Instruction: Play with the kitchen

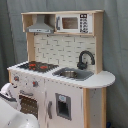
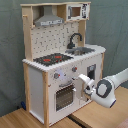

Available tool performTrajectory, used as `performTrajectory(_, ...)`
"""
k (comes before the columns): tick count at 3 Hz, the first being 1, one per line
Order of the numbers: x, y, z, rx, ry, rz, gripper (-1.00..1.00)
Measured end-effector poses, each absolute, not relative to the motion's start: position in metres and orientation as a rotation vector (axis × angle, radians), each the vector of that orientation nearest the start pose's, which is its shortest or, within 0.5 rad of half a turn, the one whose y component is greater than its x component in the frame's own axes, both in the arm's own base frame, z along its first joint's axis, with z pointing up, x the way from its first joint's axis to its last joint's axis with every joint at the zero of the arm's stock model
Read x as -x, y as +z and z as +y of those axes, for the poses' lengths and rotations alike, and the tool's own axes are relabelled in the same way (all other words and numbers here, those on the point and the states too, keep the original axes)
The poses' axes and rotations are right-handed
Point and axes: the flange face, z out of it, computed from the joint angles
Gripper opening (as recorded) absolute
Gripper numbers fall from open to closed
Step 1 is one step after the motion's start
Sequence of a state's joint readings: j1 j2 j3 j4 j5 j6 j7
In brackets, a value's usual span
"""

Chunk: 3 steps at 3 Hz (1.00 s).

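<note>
In the second exterior view, one claw [image 2: 86, 85], open, sits at the front of the one kitchen [image 2: 60, 60], beside its oven door [image 2: 64, 96].

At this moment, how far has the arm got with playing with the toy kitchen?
Early stage. Nothing on the kitchen looks changed: the oven door sits shut, and the stovetop and sink are bare. In hand: the gripper is up against the front panel beside the oven door, in the second exterior view. It grips nothing. Any opening or turning is left.
</note>
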<state>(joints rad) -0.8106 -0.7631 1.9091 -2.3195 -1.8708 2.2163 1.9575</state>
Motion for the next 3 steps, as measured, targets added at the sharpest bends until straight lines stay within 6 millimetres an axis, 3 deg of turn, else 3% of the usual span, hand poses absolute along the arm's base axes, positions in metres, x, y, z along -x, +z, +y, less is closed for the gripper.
performTrajectory(2,-0.292,0.237,0.385,-1.493,1.881,0.792,1.0)
performTrajectory(3,-0.304,0.242,0.375,-1.604,1.903,0.632,1.0)
